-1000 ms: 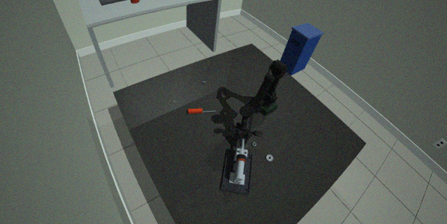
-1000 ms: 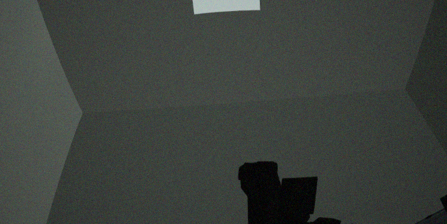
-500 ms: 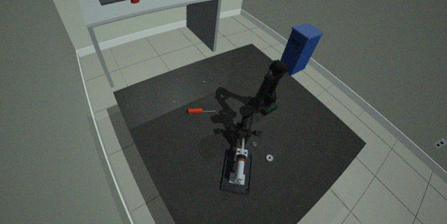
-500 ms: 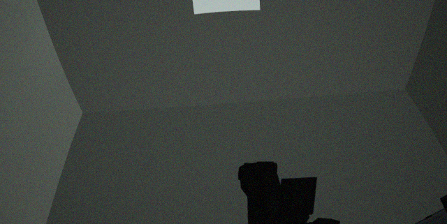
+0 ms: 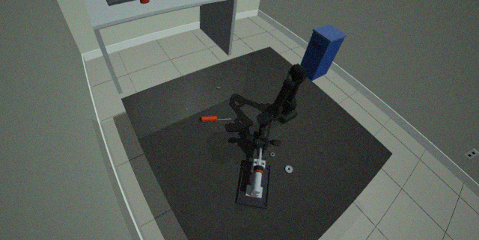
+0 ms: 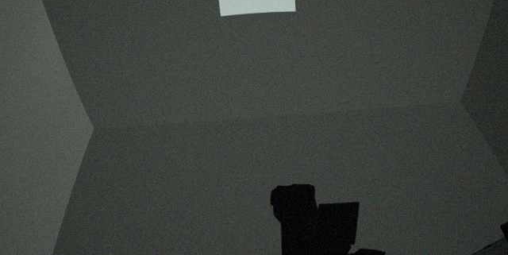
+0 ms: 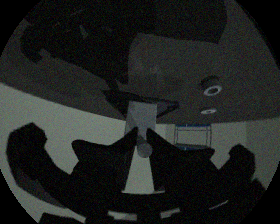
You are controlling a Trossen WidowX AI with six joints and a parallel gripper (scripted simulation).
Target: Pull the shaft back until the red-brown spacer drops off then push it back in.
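My gripper (image 5: pixel 260 146) (image 7: pixel 142 130) is shut on the pale shaft (image 5: pixel 260 155) (image 7: pixel 144 150); the shaft's round end shows between the dark fingers in the wrist view. In the top view the shaft runs into the white fixture (image 5: pixel 257 182) on a dark base plate (image 5: pixel 251 205). An orange-red band (image 5: pixel 258 170), probably the red-brown spacer, sits around the shaft line in the fixture, beside a black band (image 5: pixel 258 167). Whether it touches the housing block is too small to tell. The wrist view hides the spacers. The exterior view does not show the shaft.
Two pale rings, a small one (image 5: pixel 272 154) and a larger one (image 5: pixel 289 169), lie on the dark mat (image 5: pixel 322 180) right of the fixture. An orange screwdriver (image 5: pixel 209 119) lies left of the arm. A blue cabinet (image 5: pixel 322 53) and a desk (image 5: pixel 123 12) stand farther back.
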